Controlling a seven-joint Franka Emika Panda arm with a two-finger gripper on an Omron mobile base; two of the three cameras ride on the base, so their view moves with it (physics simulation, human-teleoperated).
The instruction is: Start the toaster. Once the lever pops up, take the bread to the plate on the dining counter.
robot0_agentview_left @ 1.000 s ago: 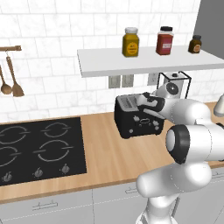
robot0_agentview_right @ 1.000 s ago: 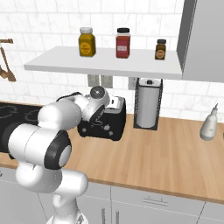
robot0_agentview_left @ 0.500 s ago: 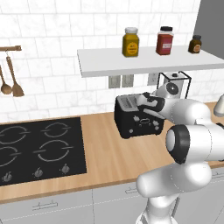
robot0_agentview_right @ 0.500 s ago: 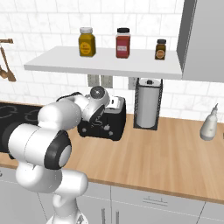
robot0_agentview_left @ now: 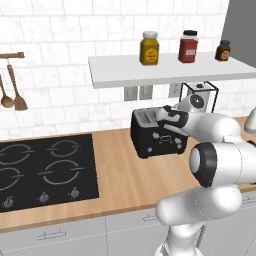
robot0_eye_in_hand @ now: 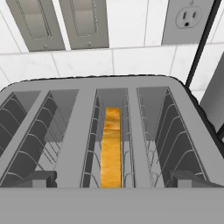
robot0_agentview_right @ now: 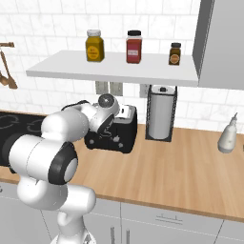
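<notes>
Your gripper (robot0_eye_in_hand: 111, 179) hovers wide open just above the toaster (robot0_agentview_left: 156, 134), the bread (robot0_eye_in_hand: 111, 146) standing in a slot.

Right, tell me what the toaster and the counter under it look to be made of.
Toaster: black body, probably plastic or painted metal, with a soft sheen; in the hand view its top is matte grey with thin wire guides, which suggests metal. Counter: light wood, going by the plank lines and grain, matte finish.

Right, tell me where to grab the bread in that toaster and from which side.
Take the bread by its exposed crust edge, coming straight down from above the toaster. It stands on edge deep in a narrow slot, so probably only the flat faces near that edge offer purchase: one of the fingers on each.
</notes>
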